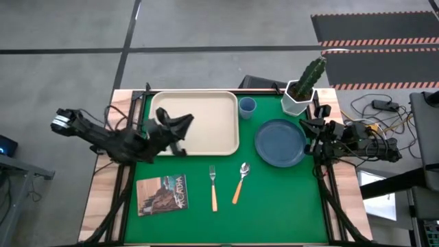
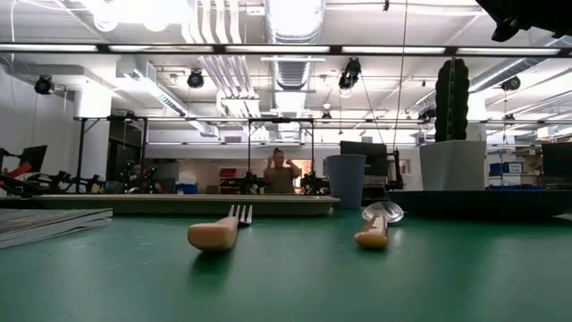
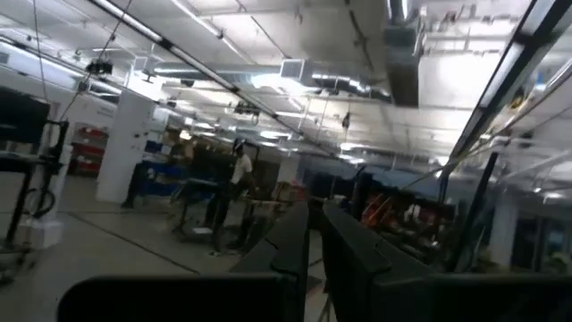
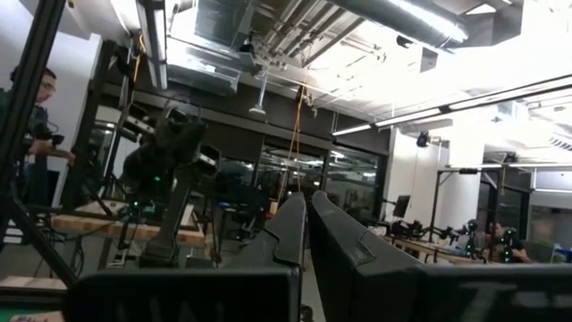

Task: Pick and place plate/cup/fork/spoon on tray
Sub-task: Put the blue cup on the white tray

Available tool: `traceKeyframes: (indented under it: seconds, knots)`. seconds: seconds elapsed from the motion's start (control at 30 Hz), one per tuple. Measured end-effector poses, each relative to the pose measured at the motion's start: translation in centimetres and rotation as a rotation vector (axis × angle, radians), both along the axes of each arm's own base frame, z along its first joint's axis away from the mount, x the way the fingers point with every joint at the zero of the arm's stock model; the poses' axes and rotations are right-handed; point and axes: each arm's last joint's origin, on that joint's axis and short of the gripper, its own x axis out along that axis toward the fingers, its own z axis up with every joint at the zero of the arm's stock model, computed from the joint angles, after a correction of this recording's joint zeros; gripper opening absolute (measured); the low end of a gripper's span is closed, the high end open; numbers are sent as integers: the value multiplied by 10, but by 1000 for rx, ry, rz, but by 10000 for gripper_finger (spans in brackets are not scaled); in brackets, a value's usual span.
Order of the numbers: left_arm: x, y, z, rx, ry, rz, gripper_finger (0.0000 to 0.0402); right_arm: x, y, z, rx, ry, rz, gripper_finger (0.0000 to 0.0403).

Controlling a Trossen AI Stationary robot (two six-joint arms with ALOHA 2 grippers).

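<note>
The cream tray lies at the far left of the green mat and also shows in the low view. The dark blue plate lies to its right. The light blue cup stands between them at the far edge. The fork and the spoon lie side by side on the mat nearer the front, handles toward the near edge. My left gripper is shut and empty, raised over the tray's left half. My right gripper is shut and empty, raised by the plate's right rim.
A picture-covered booklet lies at the near left. A white pot with a cactus stands at the far right, behind the plate. Bare green mat lies along the near edge and at the near right. A person stands far off in the room.
</note>
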Motion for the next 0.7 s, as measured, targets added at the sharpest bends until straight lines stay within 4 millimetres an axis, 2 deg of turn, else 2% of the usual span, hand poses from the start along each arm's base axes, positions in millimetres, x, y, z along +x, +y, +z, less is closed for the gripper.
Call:
traceKeyframes:
  seconds: [0.2,0.4,0.6,0.7]
  knots:
    - [35,8,3,-4,118,49,15,0,0,0,1,0,0,9]
    - [76,34,-8,-45,299,79,15,-1,0,2,1,-5,0,9]
    - [124,69,-23,-74,344,-137,15,-1,0,2,21,-11,11,9]
    - [142,81,-29,-62,367,-178,15,-1,0,2,23,-10,12,9]
